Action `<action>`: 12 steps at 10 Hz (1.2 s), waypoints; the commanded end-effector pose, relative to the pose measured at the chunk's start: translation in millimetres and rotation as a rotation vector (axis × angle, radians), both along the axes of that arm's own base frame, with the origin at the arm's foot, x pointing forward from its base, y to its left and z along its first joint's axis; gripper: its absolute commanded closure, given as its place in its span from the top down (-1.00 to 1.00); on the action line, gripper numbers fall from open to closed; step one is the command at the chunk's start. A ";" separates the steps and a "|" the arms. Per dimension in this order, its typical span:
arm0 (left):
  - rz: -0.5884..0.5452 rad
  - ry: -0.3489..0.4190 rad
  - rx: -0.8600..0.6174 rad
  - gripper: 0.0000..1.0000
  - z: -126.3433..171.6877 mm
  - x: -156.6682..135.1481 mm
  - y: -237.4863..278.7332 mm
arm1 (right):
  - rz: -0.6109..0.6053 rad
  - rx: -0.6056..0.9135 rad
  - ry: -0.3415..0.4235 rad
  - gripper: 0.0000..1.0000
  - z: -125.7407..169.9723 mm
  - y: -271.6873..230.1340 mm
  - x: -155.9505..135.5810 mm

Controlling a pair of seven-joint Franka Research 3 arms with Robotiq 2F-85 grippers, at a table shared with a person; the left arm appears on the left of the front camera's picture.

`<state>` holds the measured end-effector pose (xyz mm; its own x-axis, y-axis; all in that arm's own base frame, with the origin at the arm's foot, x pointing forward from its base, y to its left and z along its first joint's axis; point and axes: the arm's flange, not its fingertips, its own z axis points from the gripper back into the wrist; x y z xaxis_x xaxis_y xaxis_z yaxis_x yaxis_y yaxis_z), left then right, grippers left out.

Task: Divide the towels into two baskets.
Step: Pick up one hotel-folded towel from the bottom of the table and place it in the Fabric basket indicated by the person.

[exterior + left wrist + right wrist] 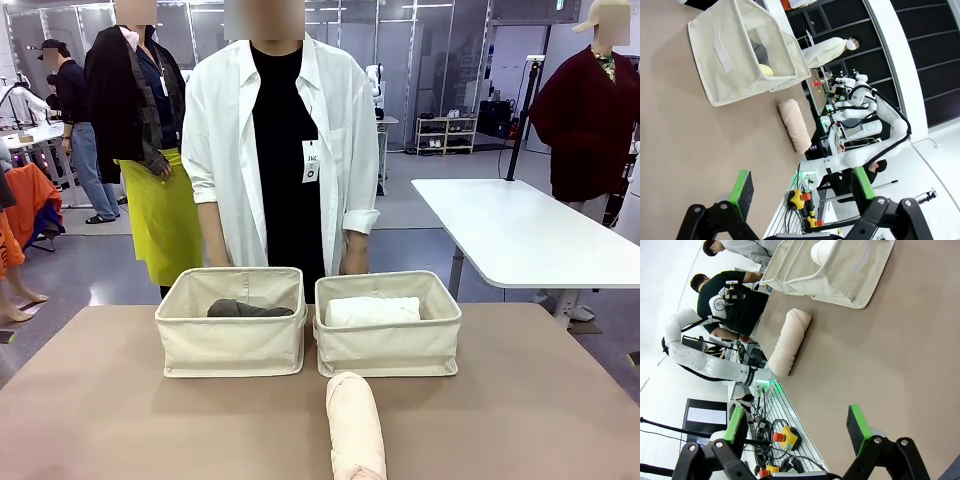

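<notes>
Lying well beyond left end effector [802, 184], untouched, pink towel [795, 125]

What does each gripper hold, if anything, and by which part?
Nothing: the left gripper and the right gripper are both open and empty; the pink towel lies free.

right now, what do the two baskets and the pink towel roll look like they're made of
Left basket and right basket: likely beige canvas, matte; soft, slightly bowed walls and folded rims. Pale pink towel: soft cloth, perhaps terry; matte, creased, rounded roll.
</notes>
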<state>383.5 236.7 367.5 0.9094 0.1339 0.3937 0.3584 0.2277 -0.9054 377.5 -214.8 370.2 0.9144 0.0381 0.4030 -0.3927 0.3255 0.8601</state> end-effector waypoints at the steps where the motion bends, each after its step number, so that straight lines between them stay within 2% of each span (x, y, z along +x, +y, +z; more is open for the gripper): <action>1: -0.004 -0.012 0.008 1.00 4.1 -3.9 0.7 | -0.016 0.001 -0.021 1.00 -0.2 3.5 -1.4; 11: -0.004 -0.012 0.008 1.00 4.1 -3.9 0.7 | -0.016 0.001 -0.021 1.00 -0.2 3.5 -1.4; 12: -0.004 -0.012 0.008 1.00 4.1 -3.9 0.7 | 0.000 0.000 0.000 1.00 0.0 0.0 0.0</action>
